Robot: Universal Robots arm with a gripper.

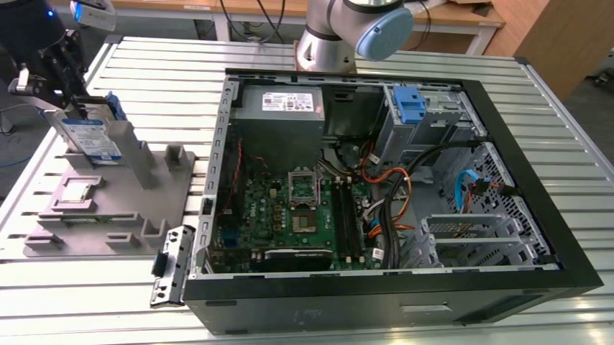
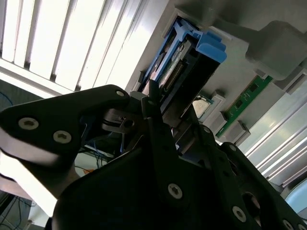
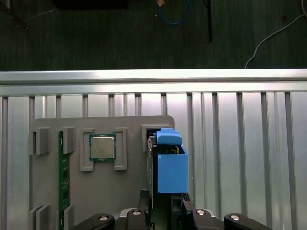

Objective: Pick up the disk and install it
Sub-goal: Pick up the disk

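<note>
The disk (image 1: 92, 138) stands on edge in a slot at the back of the grey fixture plate (image 1: 125, 198), at the exterior view's left; it is silver-grey with a white-and-blue label and a blue carrier frame. My gripper (image 1: 82, 108) comes down onto its top edge. In the first wrist view the disk (image 3: 171, 165) is edge-on and runs between my black fingers (image 3: 144, 199), which sit tight against both its faces. The second wrist view has the blue frame (image 2: 192, 57) just beyond my gripper (image 2: 163, 112). The disk's lower edge still sits in the fixture slot.
An open computer case (image 1: 537, 215) lies at the exterior view's right, with a grey power-supply box (image 1: 292, 104), a blue latch (image 1: 410, 106) and cables inside. The fixture also holds a processor chip (image 3: 102, 146) and a green memory stick (image 3: 61, 182). The arm's base (image 1: 331, 39) stands behind the case.
</note>
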